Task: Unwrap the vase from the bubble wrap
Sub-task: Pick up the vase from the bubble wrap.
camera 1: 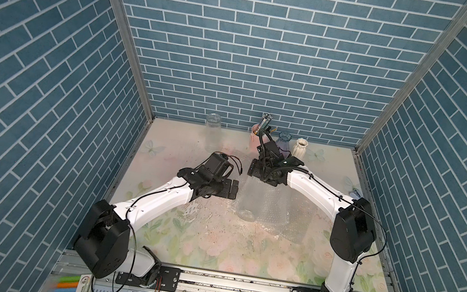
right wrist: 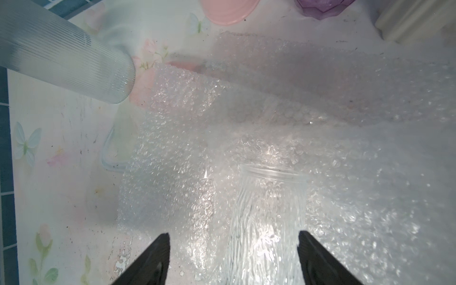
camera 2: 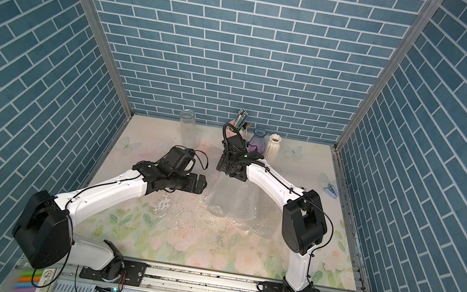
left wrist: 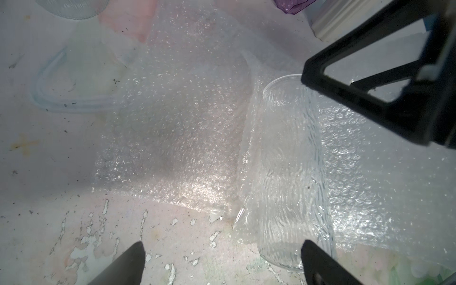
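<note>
Glass vase (right wrist: 266, 222) on flat bubble wrap (right wrist: 172, 185) lies near left pincer (left wrist: 223, 244) and right pincer (right wrist: 233, 240), both apart.

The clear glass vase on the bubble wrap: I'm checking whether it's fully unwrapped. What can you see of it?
The vase is clear glass with a wavy ripple texture and a plain round rim. It appears to lie on its side on the flattened bubble wrap, uncovered on top, mouth toward the far side; one fold of wrap rises against its side.
</note>
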Controlling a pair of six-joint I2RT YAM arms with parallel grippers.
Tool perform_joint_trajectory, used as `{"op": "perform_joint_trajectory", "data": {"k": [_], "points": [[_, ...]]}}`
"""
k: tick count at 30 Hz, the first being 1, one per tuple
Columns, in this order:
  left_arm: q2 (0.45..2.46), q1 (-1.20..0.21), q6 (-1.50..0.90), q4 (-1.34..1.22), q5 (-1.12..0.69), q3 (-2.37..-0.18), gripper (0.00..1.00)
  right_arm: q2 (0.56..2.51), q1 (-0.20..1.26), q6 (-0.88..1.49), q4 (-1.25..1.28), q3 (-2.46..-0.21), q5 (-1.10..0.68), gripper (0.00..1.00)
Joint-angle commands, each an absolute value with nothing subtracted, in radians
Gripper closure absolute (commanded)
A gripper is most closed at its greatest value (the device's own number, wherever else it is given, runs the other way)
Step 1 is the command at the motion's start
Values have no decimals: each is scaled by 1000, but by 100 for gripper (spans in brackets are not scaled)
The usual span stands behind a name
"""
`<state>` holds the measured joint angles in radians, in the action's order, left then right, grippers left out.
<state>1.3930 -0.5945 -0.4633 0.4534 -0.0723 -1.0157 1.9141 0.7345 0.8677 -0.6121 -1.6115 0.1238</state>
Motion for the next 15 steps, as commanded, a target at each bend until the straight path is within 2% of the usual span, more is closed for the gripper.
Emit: {"op": "perform_joint_trajectory", "data": {"k": [1, 6, 15], "points": [[1386, -601, -465, 419, -80, -994, 0, 1956, 723, 918, -695, -1643, 161, 20], [1398, -613, -468, 397, -94, -982, 0, 2003, 698, 958, -725, -1677, 149, 27], [1444, -632, -471, 372, -120, -985, 0, 2090, 674, 989, -793, -1768, 131, 29]]}}
